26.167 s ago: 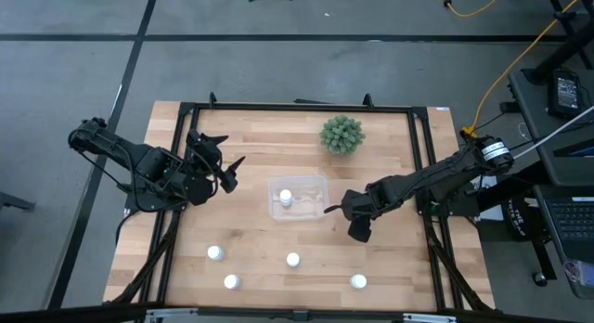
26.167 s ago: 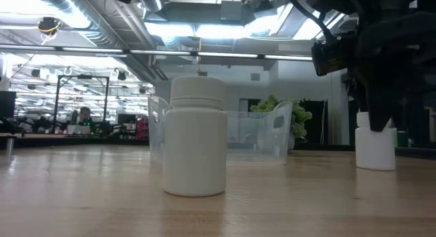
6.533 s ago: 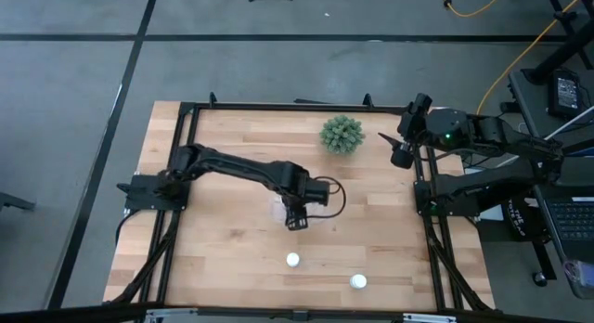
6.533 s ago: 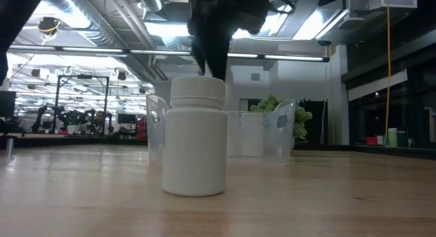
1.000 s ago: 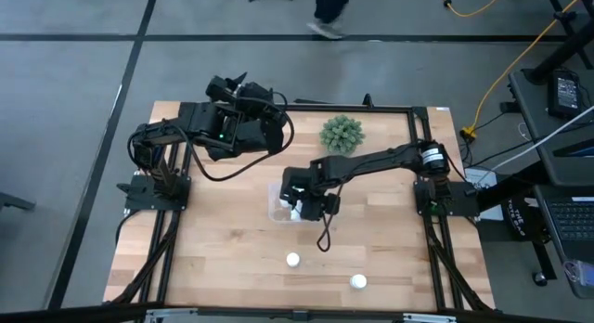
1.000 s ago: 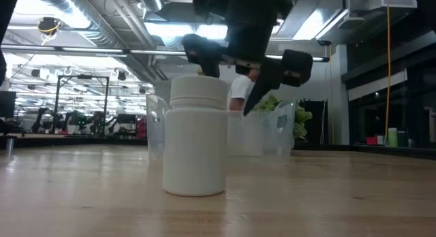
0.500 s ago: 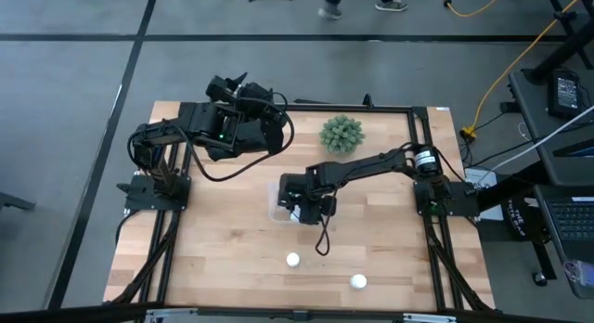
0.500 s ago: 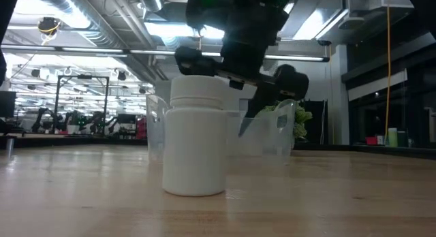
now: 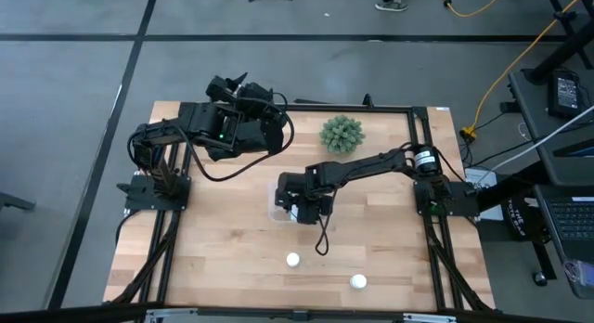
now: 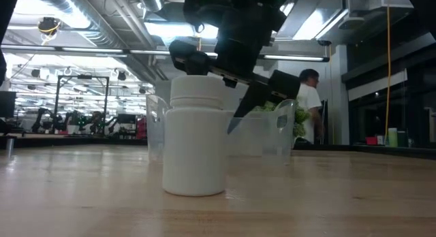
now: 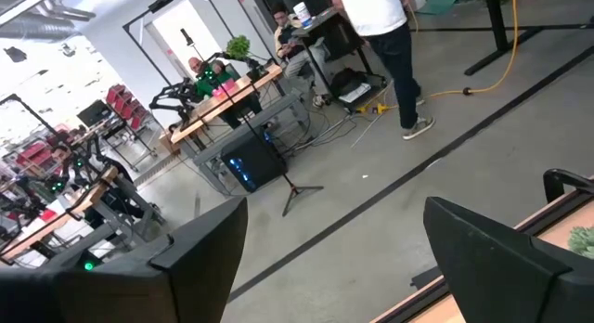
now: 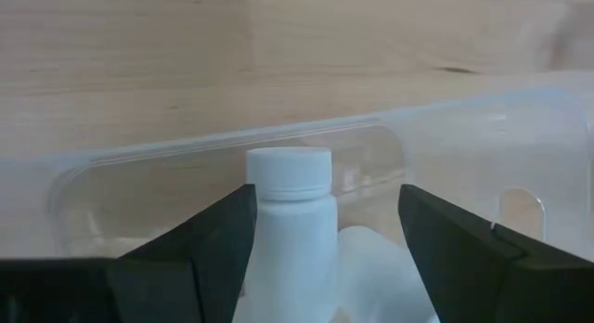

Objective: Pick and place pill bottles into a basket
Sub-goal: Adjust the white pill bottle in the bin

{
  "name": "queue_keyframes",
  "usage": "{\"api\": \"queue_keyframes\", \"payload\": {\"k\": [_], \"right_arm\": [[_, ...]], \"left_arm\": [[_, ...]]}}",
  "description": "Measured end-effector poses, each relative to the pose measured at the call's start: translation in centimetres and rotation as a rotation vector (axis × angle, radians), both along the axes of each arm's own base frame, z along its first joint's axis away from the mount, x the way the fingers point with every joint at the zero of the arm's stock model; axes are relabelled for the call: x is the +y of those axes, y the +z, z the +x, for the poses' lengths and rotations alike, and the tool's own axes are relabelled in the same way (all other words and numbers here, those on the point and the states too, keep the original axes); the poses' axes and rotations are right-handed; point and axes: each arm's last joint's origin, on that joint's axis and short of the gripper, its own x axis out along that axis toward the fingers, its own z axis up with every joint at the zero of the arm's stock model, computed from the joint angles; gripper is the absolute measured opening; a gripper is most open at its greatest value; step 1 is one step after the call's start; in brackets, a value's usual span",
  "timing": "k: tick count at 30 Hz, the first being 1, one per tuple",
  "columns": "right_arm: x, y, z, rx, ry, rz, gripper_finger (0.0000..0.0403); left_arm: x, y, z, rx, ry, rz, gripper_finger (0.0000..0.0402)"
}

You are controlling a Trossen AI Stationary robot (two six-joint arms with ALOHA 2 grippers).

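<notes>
Several pill bottles (image 12: 290, 221) inside basket (image 12: 445, 119) (clear-walled).
</notes>
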Motion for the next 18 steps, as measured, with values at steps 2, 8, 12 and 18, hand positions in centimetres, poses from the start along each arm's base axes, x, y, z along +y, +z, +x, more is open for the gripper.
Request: {"api": "queue_keyframes", "payload": {"k": [2,8,12,18], "right_arm": [[0.0,0.0,0.0,0.0,0.0,-0.001,0.0265],[0.0,0.0,0.0,0.001,0.001,0.005,0.0265],[0.0,-0.7,0.0,0.03,-0.004,0.008,0.0265],[0.0,-2.2,0.1,0.087,-0.005,0.016,0.0265]], "left_arm": [[0.0,0.0,0.0,-0.001,0.0,0.0,0.032],[0.0,0.0,0.0,-0.005,0.0,0.0,0.032],[0.0,0.0,0.0,-0.004,0.0,0.0,0.032],[0.0,0.0,0.0,-0.004,0.0,0.0,0.032]]}}
